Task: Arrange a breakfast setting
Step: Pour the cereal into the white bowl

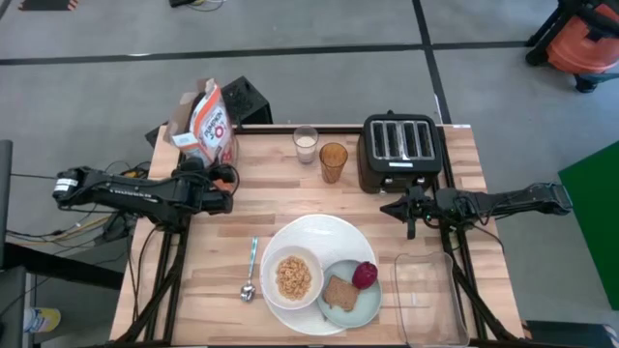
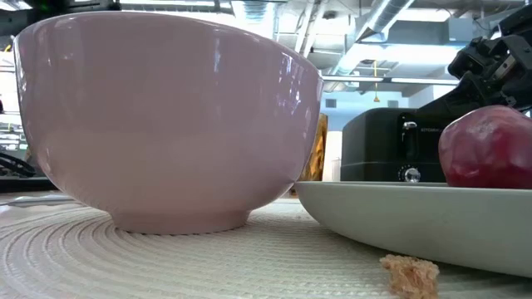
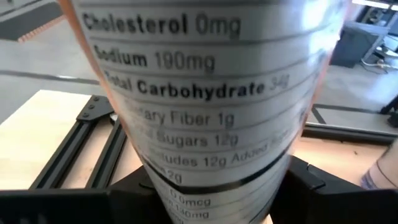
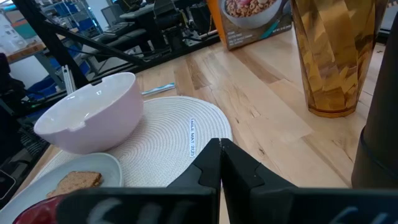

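Cereal box [image 1: 208, 124] stands at the table's far-left corner with the left gripper [image 1: 221, 177] clamped around it, so I'd ease off slowly to avoid tipping it, while the right gripper [image 1: 395, 208] waits pinched shut and empty near the toaster [image 1: 400, 150].

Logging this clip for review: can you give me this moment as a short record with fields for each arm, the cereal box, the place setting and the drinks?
left arm: left gripper at the table's back-left corner, closed on the cereal box
cereal box: upright, top flaps open
right arm: right gripper shut, empty, in front of the toaster
place setting: bowl of cereal and small plate on the round placemat; toast and red fruit on the small plate
spoon: left of the round placemat
drinks: milk glass and amber glass side by side, behind the round placemat
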Available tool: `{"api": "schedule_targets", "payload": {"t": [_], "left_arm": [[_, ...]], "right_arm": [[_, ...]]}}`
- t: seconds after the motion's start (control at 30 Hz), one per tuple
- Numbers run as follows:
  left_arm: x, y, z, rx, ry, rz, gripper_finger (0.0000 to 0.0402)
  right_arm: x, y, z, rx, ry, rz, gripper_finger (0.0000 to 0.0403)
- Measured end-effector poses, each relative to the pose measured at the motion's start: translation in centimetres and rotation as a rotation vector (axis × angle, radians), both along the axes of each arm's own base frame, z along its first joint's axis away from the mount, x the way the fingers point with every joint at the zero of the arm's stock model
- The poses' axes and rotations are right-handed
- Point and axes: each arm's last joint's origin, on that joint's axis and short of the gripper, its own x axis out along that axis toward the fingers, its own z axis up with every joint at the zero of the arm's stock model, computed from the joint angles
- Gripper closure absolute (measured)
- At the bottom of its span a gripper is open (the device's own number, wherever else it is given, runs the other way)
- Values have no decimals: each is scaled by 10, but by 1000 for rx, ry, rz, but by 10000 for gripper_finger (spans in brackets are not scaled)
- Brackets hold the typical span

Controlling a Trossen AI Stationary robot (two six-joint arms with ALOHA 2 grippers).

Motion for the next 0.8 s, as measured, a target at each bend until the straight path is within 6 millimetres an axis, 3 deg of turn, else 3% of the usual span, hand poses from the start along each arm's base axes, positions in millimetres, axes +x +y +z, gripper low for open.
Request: {"api": "schedule_targets", "payload": {"t": [0.27,0.8], "left_arm": [[0,6,-1,-61,-1,34,212],[5,7,0,-43,56,-13,211]], "right_arm": [[0,0,0,0,0,0,372],[0,0,0,0,0,0,372]]}}
